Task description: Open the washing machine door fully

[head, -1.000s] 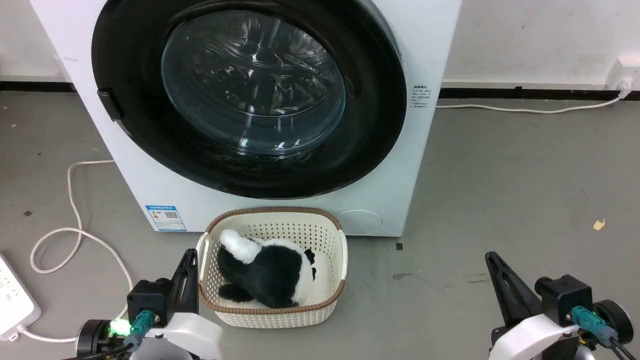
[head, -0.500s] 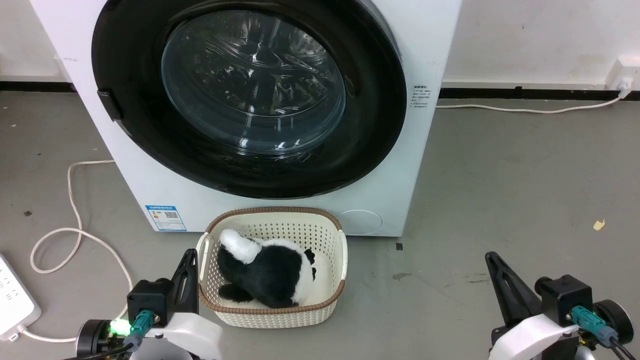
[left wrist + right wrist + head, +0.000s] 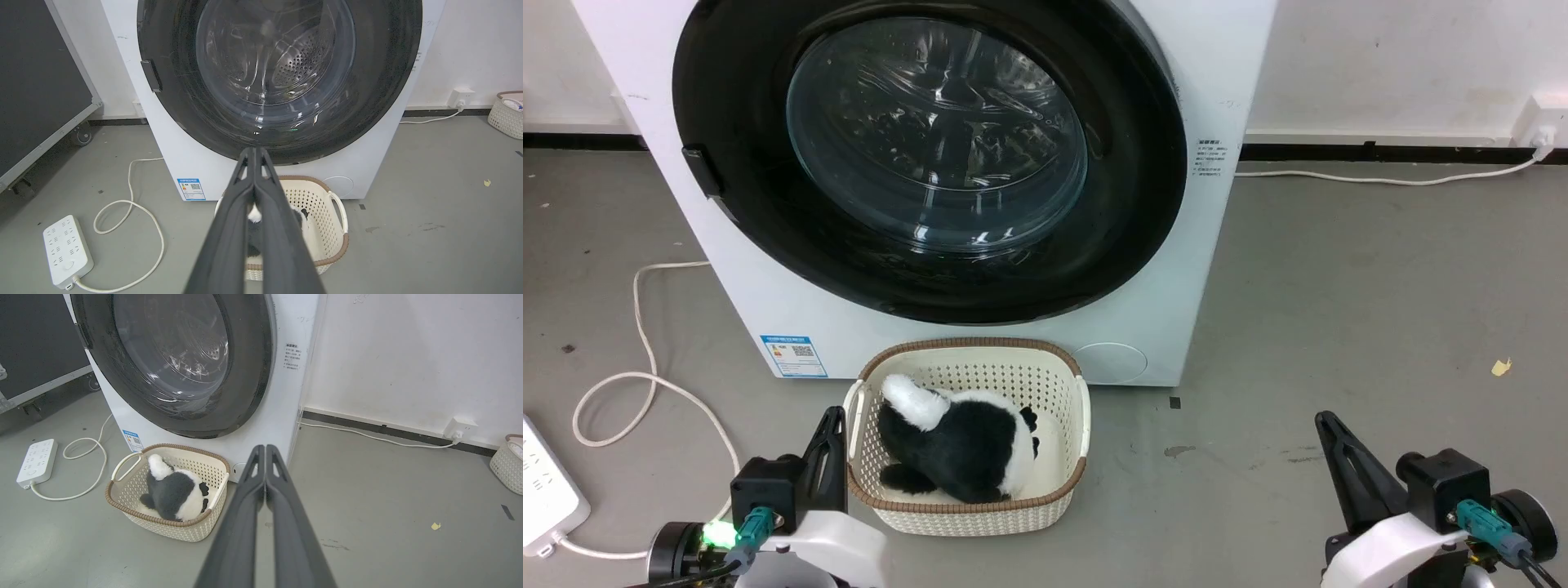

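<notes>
Head view: left hand, clenched empty, just beside the basket; right hand likewise, well apart. Beyond, the washing machine door sits shut on the washing machine; likely best: hook its left-edge tab, swing wide.

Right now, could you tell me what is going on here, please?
The robot faces the washing machine, whose round black door is shut. Its left hand and right hand are both closed and empty, held low, touching nothing. A basket holding a black-and-white plush toy stands in front of the machine.
</notes>
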You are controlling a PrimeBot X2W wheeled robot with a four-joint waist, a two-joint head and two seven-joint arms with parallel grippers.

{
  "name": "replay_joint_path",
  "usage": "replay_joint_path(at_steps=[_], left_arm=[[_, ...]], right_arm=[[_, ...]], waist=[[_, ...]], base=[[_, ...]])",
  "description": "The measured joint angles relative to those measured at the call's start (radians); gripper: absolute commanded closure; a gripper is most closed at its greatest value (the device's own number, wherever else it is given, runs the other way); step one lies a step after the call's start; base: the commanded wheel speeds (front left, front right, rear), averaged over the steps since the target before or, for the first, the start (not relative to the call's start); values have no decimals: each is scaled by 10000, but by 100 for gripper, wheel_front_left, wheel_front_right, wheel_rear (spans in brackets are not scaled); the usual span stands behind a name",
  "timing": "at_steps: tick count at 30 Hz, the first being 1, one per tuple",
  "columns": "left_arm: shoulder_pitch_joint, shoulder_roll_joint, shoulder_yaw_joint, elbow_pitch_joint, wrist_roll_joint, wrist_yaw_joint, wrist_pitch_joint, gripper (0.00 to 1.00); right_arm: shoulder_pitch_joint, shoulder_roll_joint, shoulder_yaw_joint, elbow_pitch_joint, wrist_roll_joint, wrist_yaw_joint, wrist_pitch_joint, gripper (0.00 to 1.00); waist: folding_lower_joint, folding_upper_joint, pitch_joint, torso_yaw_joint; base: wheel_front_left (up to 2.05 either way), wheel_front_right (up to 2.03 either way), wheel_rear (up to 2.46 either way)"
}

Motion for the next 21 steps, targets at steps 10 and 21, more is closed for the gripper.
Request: replay_joint_path(at_steps=[10,21], left_arm=[[0,0,-6,0,0,0,0,100],[0,0,-6,0,0,0,0,100]], right_arm=[[0,0,-4,0,0,0,0,100],[0,0,-2,0,0,0,0,100]], waist=[[0,0,0,0],[0,0,0,0]], base=[[0,0,0],[0,0,0]])
